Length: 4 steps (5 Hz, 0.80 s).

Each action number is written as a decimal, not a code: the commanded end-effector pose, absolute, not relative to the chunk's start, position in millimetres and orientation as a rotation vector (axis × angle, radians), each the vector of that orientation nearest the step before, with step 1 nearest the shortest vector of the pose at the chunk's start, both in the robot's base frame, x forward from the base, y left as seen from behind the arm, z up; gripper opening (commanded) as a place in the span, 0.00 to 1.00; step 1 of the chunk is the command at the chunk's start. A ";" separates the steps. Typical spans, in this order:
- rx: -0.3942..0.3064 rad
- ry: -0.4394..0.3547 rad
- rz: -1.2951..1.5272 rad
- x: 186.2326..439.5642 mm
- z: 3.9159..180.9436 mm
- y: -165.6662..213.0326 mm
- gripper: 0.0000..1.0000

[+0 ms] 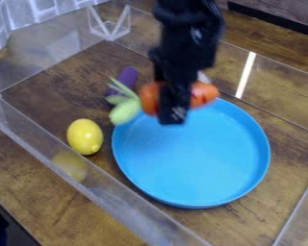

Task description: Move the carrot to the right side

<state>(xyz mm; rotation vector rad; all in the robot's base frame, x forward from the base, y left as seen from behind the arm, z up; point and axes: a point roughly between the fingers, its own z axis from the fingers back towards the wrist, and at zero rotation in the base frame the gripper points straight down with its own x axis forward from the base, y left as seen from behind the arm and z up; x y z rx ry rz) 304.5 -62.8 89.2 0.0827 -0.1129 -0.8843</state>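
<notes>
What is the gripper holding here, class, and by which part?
The gripper is shut on the carrot, gripping its orange body near the middle; the leafy top sticks out to one side.

Single camera: high, oblique, close, facing table (41,183).

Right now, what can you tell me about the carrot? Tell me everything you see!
The carrot is a small orange toy, probably plastic, with a light green leafy top sticking out to the left. It lies sideways in the air, pinched by the black gripper, which comes straight down and hides its middle. It hangs over the upper left rim of the blue plate. The picture is blurry, so fine details don't show.
</notes>
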 end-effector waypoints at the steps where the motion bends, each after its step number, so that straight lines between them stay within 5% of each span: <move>1: 0.101 -0.162 -0.904 313.7 82.1 -75.7 0.00; 2: 0.102 -0.157 -0.910 313.7 68.4 -72.2 0.00; 4: 0.099 -0.169 -0.920 318.4 77.0 -43.9 0.00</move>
